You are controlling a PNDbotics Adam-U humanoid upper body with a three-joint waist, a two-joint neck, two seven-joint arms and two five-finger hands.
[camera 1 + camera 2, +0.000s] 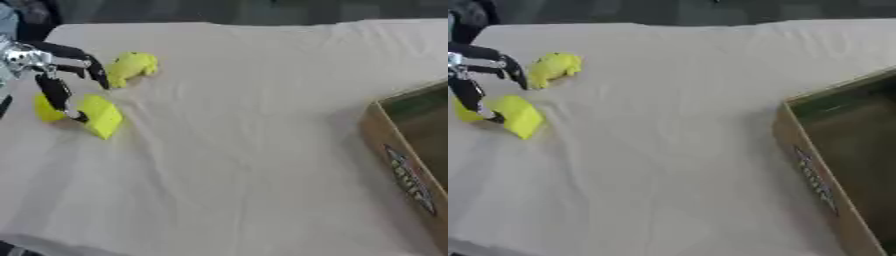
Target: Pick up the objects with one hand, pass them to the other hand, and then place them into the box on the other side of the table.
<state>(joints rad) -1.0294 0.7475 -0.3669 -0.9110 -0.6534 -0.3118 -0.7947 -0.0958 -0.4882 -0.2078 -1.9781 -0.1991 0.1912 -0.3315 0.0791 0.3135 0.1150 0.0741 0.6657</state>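
A cream cloth (245,150) covers the whole table, creased in long soft folds, with a dark strip of room beyond its far edge.

The robot's left hand (48,67) comes in from the upper left, its silver wrist high and its black fingers (57,95) pointing down and spread wide apart. One long finger reaches down to the yellow block (98,116), and its tip appears to touch the block's left end, though I cannot be sure it is real contact. Another finger stretches out toward the yellow-green toy (131,66) and ends just beside its lower end. Nothing is pinched or lifted; both things lie on the cloth.

The yellow block is wedge-shaped and sits near the table's left edge, with a smaller yellow piece (45,110) showing just behind the finger, beside the block. The yellow-green toy, lumpy and rounded, lies a little farther back, near the block but apart from it.

On the right side stands the cardboard box (815,180), open at the top, well apart from the yellow things. Its inside is dark and greenish, and no contents show in the part I can see. A printed label runs along its near wall.
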